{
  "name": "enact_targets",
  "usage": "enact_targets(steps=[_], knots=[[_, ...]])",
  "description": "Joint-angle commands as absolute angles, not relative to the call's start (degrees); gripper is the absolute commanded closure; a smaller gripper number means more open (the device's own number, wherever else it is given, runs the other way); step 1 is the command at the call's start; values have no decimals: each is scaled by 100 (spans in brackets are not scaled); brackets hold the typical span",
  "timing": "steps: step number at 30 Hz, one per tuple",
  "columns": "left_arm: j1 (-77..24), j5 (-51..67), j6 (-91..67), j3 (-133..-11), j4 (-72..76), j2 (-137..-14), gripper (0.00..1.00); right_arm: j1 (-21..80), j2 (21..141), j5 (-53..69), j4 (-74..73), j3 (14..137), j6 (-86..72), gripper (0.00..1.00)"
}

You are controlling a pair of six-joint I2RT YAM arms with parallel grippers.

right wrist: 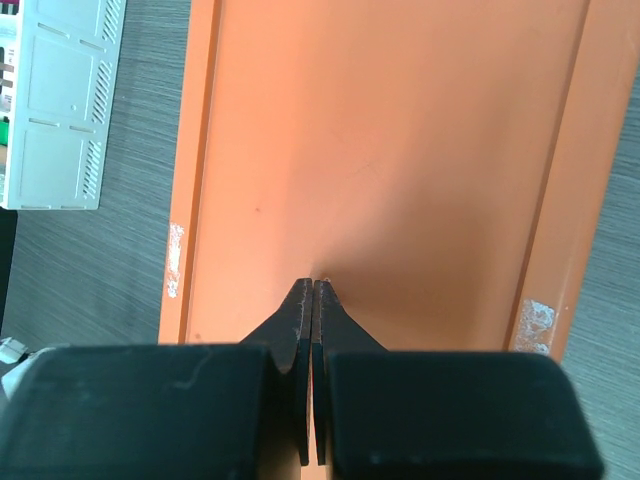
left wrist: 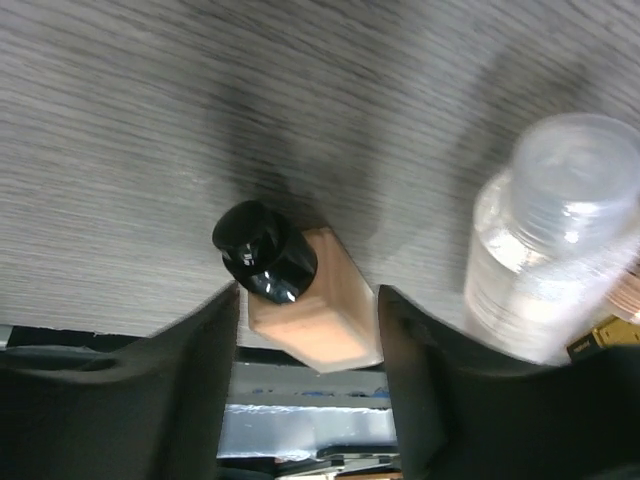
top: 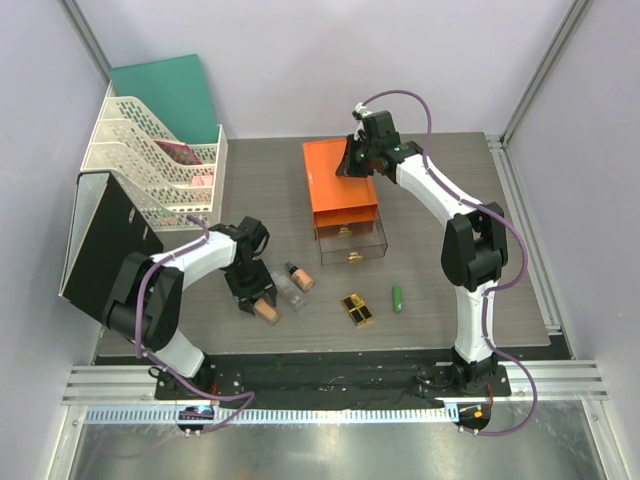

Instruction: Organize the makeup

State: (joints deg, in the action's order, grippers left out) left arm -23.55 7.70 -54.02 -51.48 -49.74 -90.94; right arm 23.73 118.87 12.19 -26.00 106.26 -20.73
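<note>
A peach-filled clear bottle (left wrist: 318, 325) with a black cap (left wrist: 264, 250) lies on the table near the front left (top: 268, 311). My left gripper (left wrist: 308, 335) is open, with one finger on either side of the bottle and close to its walls. A clear capped bottle (left wrist: 560, 240) lies just to its right. Another peach bottle (top: 300, 277), black-and-gold lipstick cases (top: 356, 309) and a small green tube (top: 397, 298) lie further right. My right gripper (right wrist: 314, 285) is shut and empty, its tips pressed on the top of the orange drawer box (right wrist: 400, 150).
The orange box (top: 343, 185) has its clear drawer (top: 350, 240) pulled out toward the front. A white file rack (top: 150, 160), a green folder (top: 170, 90) and a black board (top: 105, 240) stand at the left.
</note>
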Motion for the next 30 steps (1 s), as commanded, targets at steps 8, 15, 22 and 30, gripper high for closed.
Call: enact_targets(steps=[8, 15, 22, 30], knots=[[-2355, 344, -4984, -5738, -5264, -9326, 100, 2408, 12392, 1195, -3270, 10003, -1951, 99], [-2373, -158, -4562, -7248, -5959, -9018, 100, 2408, 12559, 1230, -3138, 9888, -1934, 99], [-2434, 508, -4228, -8173, -5230, -8894, 100, 2417, 12735, 1459, -3033, 9791, -2030, 99], [-2846, 1529, -4096, -8850, -4123, -9307, 100, 2417, 12841, 1547, -2962, 9650, -2066, 99]])
